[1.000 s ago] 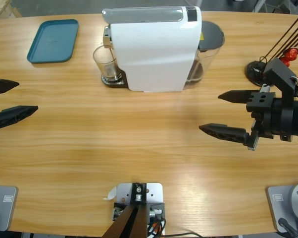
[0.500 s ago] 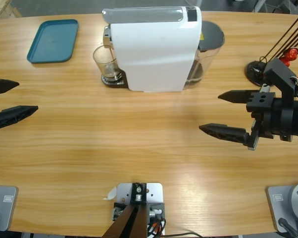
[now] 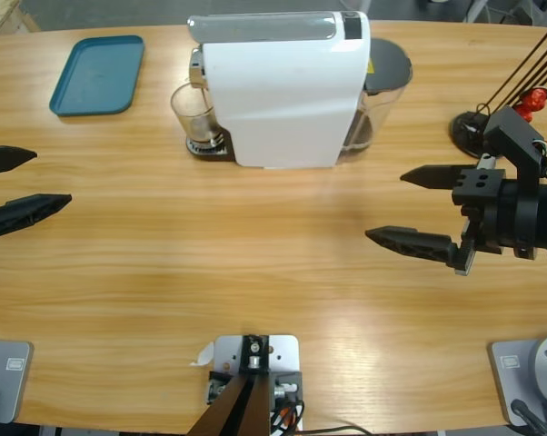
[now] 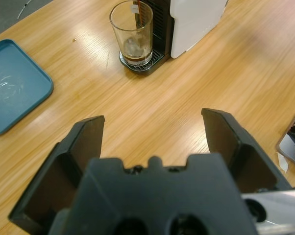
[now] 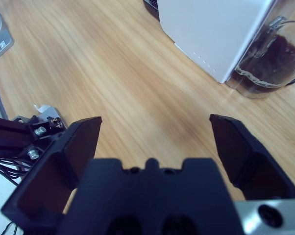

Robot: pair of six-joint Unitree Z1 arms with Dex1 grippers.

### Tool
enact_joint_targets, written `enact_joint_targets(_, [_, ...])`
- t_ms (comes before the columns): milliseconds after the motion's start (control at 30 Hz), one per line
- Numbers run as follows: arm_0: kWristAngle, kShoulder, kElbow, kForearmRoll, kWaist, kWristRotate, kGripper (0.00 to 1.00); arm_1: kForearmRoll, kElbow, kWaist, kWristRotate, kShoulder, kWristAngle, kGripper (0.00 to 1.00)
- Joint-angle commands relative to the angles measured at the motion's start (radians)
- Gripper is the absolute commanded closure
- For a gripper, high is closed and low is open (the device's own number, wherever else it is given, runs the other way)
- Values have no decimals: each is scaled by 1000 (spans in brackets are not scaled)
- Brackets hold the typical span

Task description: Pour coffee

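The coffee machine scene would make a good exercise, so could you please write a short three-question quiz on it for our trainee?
1. True or false: the glass stands on the blue tray.
2. What lies at the bottom of the glass?
A. dark coffee
B. red capsules
C. nothing
3. Fill in: both the left gripper and the right gripper have their fingers ____ and hold nothing.

Key:
1. False; it stands on the drip grate under the spout of the white coffee machine, apart from the tray.
2. A
3. open
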Motion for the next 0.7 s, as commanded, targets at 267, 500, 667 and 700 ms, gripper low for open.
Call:
enact_joint_targets(267, [16,30,34,-10,-4,-16,142,-14,27,10,14,9,-15,0])
enact_joint_targets(500, [16,31,34,-10,-4,-16,142,-14,27,10,14,9,-14,0])
enact_joint_targets(667, [16,33,33,-10,-4,-16,142,-14,27,10,14,9,-13,0])
enact_joint_targets(700, [16,34,32,-11,-4,-16,142,-14,27,10,14,9,-13,0])
